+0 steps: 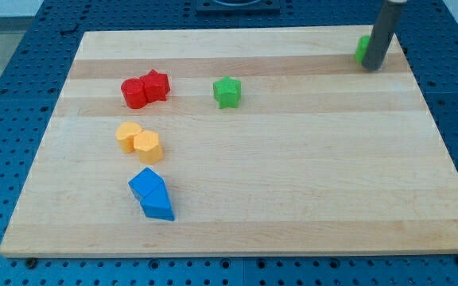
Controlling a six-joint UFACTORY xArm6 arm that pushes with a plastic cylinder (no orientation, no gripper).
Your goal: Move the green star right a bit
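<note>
My tip rests on the wooden board close to its top right corner; it is a plain rod end with no pincer, so there is nothing to spread or press together. A green block stands just beside the rod on the view's left, partly hidden behind it, so its shape cannot be made out. The green star sits well apart from my tip, near the board's top edge, left of the middle. Further toward the left edge, two red blocks touch each other. Below them two orange blocks touch, and nearer the bottom edge lie two touching blue blocks. No readable writing shows anywhere.
</note>
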